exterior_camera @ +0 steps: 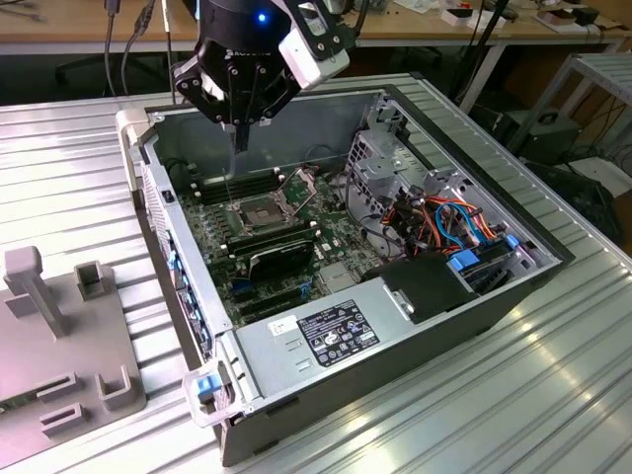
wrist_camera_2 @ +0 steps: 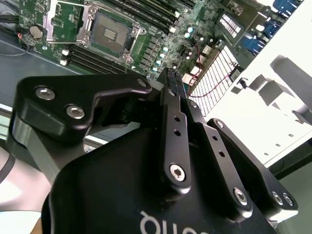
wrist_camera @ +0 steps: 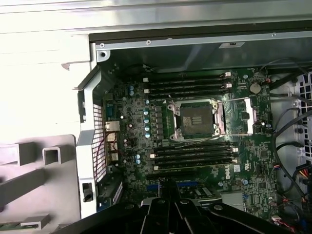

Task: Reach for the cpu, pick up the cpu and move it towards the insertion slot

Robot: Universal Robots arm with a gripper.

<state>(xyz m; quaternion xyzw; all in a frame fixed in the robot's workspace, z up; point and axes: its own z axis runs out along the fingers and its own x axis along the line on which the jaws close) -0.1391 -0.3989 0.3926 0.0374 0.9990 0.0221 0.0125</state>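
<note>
Black jaws (silver screws (wrist_camera_2: 178,171)), black wrist housing (exterior_camera: 314,49).

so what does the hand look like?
The hand: matte black body, black linkage bars with silver screw heads, white lettering on the body. In the exterior view a white block sits beside it and a blue light glows above.

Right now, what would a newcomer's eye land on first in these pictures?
The open computer case lies on a ribbed metal table, its green motherboard bared. In the exterior view the black gripper hangs over the board close to the insertion slot, whose shiny frame rings a dark centre.
</note>
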